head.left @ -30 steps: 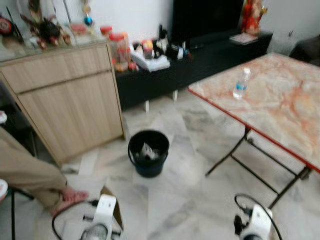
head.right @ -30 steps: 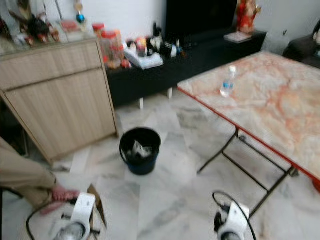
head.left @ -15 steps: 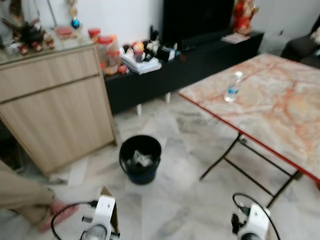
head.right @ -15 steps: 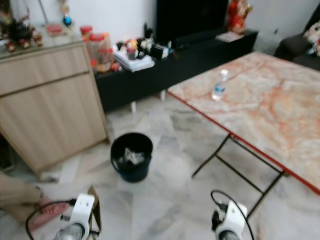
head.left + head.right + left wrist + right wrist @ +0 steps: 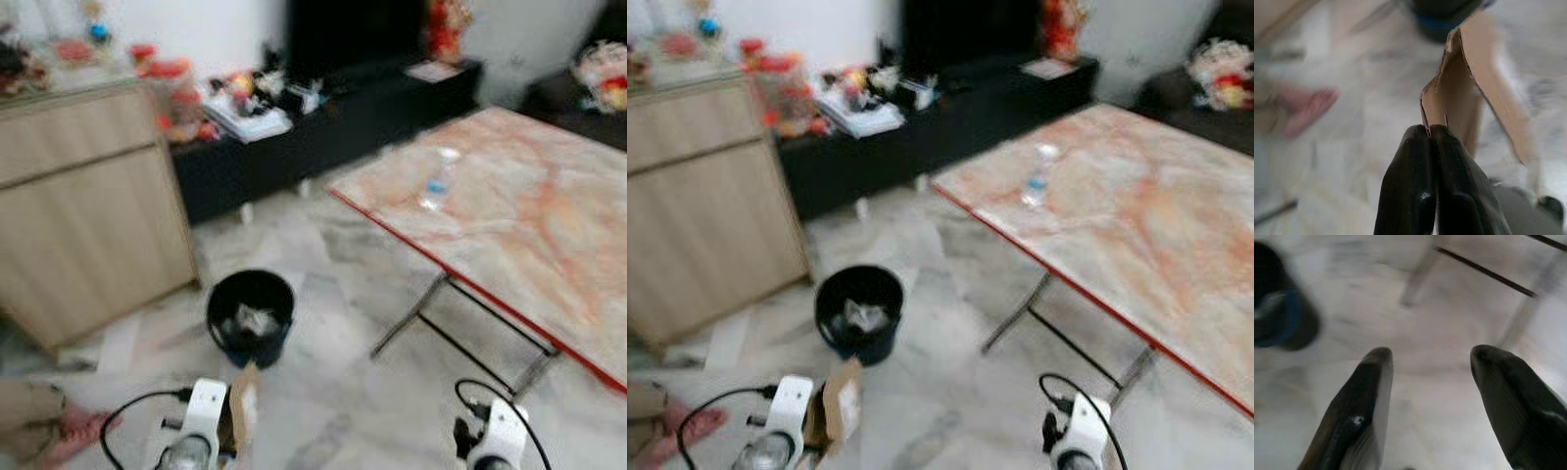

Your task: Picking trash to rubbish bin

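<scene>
Left claw (image 5: 1429,134) pinches brown cardboard scrap (image 5: 1469,93); round black plastic bin (image 5: 250,315) just ahead. Right claw (image 5: 1430,357) spread.

— What is seen of the trash?
— A brown cardboard piece (image 5: 1469,93), folded and torn at the edge, is held upright, pinched at its lower edge by the left gripper (image 5: 1431,133).
— And the rubbish bin?
— A round black rubbish bin (image 5: 250,316) is stood upright on the floor just beyond the cardboard piece, with crumpled pale scraps inside.
</scene>
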Robot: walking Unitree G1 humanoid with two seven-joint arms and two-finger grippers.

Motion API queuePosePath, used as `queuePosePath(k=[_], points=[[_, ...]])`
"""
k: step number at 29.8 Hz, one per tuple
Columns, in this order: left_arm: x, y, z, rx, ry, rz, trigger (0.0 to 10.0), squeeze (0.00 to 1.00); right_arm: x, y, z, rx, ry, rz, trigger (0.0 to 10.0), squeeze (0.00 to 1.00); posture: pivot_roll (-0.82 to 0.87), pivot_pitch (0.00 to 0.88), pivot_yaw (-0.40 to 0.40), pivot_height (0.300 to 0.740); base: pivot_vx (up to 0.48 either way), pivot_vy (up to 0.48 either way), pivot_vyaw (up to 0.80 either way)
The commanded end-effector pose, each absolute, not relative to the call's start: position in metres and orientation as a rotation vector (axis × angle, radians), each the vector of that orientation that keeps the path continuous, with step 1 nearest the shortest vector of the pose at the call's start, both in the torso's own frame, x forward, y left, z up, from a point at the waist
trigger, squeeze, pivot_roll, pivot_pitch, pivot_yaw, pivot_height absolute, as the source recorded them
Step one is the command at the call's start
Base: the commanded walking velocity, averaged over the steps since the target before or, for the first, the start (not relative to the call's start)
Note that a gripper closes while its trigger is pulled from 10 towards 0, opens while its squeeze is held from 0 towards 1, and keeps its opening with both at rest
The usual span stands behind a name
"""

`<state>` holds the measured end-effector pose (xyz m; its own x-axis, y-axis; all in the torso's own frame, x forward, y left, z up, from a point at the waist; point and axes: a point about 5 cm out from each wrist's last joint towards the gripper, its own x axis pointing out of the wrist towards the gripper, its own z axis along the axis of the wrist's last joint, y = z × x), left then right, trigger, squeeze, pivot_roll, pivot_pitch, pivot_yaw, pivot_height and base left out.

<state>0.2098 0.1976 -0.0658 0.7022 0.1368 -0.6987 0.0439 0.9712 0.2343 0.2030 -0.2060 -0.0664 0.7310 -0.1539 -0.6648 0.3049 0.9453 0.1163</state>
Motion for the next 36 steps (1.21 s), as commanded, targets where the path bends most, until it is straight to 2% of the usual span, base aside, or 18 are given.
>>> queuePosePath(k=[1,9,17,25,36], points=[[0.2129,0.1911,-0.0649,0.228,0.782,0.046,10.0,0.00,0.1972,-0.2132,-0.0680,0.210,0.716,-0.268,10.0,0.00,0.12,0.000,-0.078,0.740,0.330,0.000,0.80],[0.2121,0.1894,-0.0656,0.222,0.783,0.048,10.0,0.00,0.1970,-0.2144,-0.0680,0.204,0.720,-0.268,10.0,0.00,0.12,0.000,-0.081,0.740,0.328,0.000,0.77],[0.2116,0.1886,-0.0660,0.219,0.783,0.051,10.0,0.00,0.1968,-0.2166,-0.0678,0.194,0.726,-0.269,10.0,0.00,0.12,0.000,-0.088,0.740,0.330,0.000,0.00],[0.2110,0.1886,-0.0663,0.217,0.783,0.052,10.0,0.00,0.1967,-0.2159,-0.0680,0.187,0.727,-0.268,10.0,0.00,0.13,0.000,-0.092,0.740,0.330,0.000,0.71],[0.2119,0.1888,-0.0655,0.215,0.776,0.056,10.0,0.00,0.1978,-0.2185,-0.0665,0.209,0.709,-0.279,10.0,0.00,0.13,0.000,-0.095,0.740,0.331,0.000,0.00]])
